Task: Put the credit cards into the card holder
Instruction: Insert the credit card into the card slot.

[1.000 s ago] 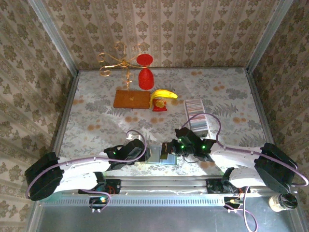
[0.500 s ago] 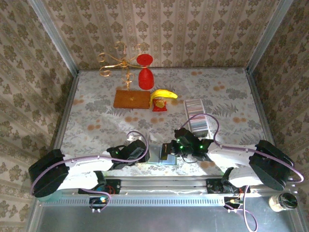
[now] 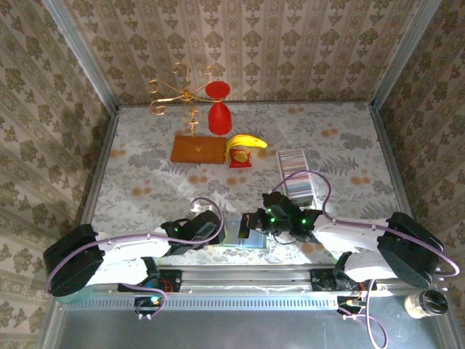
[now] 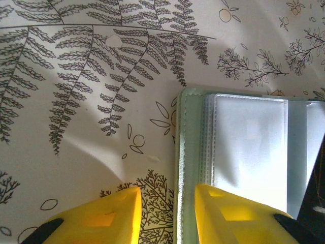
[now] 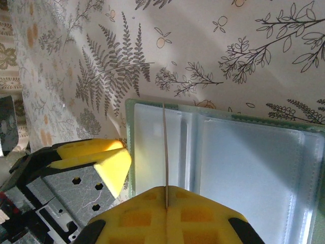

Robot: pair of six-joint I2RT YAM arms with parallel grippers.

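Tabletop (image 3: 145,182): card holder (image 5: 244,162) lies open at 6 o'clock. My left gripper (image 4: 166,195), partly open, straddles its 9 o'clock edge, likely steadying it. My right gripper (image 5: 166,203), closed, pinches one credit card (image 5: 164,147) edge-on above a pocket, ready for insertion.

Right gripper (image 5: 166,197) pinches card (image 5: 164,147) edge-on over open card holder (image 5: 244,157).

Card holder (image 4: 249,137): one. Credit card (image 5: 165,152), edge-on: one. Banana (image 3: 247,142): one.
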